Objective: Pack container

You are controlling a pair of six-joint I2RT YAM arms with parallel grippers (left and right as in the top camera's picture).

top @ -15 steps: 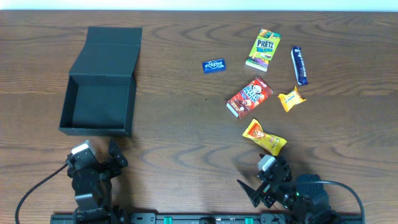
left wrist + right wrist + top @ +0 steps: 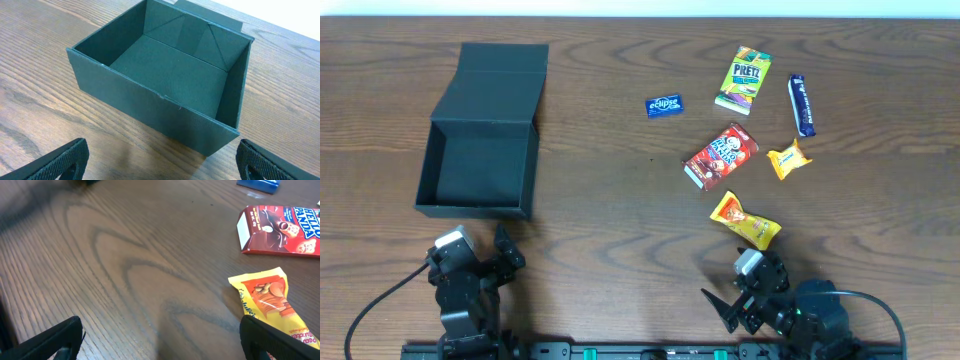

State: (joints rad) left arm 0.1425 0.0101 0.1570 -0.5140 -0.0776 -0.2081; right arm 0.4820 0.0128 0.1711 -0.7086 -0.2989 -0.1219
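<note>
Both grippers stand spread and empty: the left gripper point(image 2: 478, 250) just short of the open, empty container point(image 2: 480, 165) at the table's left, the right gripper point(image 2: 732, 283) near the yellow packet point(image 2: 746, 221). Packing looks not yet begun; the next move calls for closing on that packet. The right wrist view misses the container; only overhead shows the Pretz box point(image 2: 744, 80)

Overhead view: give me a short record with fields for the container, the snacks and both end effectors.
container: open, empty, lid folded back
snacks: six, all outside it, to its right
closest to right end effector: yellow packet
left end effector: open, empty, facing container
right end effector: open, empty
</note>
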